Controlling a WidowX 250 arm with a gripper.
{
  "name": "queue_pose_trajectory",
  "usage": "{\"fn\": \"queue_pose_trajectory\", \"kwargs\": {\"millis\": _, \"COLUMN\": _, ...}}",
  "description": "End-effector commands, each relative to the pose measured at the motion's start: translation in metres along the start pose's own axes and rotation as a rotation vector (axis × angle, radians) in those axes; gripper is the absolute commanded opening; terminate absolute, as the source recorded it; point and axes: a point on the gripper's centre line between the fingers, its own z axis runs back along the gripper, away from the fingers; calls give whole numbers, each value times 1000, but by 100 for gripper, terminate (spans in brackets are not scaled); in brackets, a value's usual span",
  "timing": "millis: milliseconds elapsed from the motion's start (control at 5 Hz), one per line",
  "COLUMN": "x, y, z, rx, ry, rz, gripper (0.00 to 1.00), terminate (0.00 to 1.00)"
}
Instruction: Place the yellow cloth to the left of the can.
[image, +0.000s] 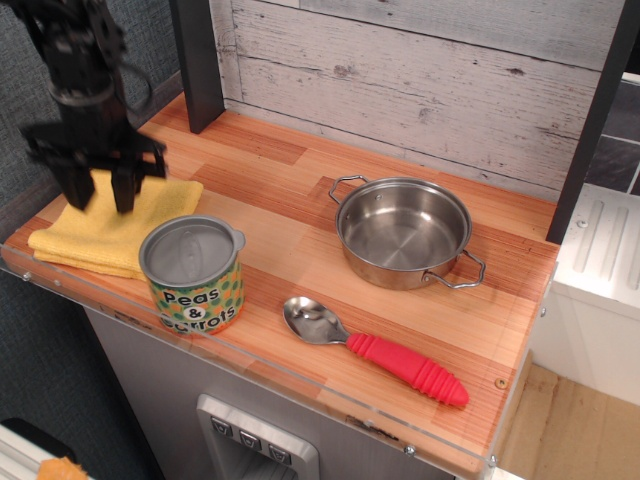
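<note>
The yellow cloth (105, 232) lies flat on the wooden counter at the far left, just left of and behind the can. The can (192, 275) stands upright near the front edge, with a grey lid and a "Peas & Carrots" label. My black gripper (99, 200) hangs just above the cloth's back part. Its two fingers are spread apart and hold nothing. The gripper is slightly blurred.
A shiny steel pot (403, 231) with two handles stands at the middle right. A spoon with a red handle (375, 350) lies in front of it. A dark post (198, 62) rises behind the cloth. The counter's left edge (22, 262) is right beside the cloth.
</note>
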Motion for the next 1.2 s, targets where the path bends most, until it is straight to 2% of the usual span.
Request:
{"fn": "queue_pose_trajectory", "kwargs": {"millis": 0, "x": 16, "y": -4, "z": 52, "rx": -10, "ry": -60, "rz": 4, "gripper": 100, "terminate": 0}}
{"fn": "queue_pose_trajectory", "kwargs": {"millis": 200, "x": 20, "y": -21, "z": 69, "rx": -31, "ry": -45, "rz": 12, "gripper": 100, "terminate": 0}}
{"fn": "queue_pose_trajectory", "kwargs": {"millis": 400, "x": 27, "y": -48, "z": 79, "rx": -7, "ry": -40, "rz": -37, "gripper": 100, "terminate": 0}}
{"fn": "queue_pose_trajectory", "kwargs": {"millis": 600, "x": 29, "y": -73, "z": 93, "rx": -30, "ry": -45, "rz": -76, "gripper": 100, "terminate": 0}}
{"fn": "queue_pose_trajectory", "kwargs": {"millis": 800, "x": 24, "y": -97, "z": 101, "rx": -42, "ry": -38, "rz": -130, "gripper": 100, "terminate": 0}}
{"fn": "queue_pose_trajectory", "kwargs": {"millis": 1000, "x": 8, "y": -124, "z": 105, "rx": -56, "ry": -28, "rz": -198, "gripper": 100, "terminate": 0}}
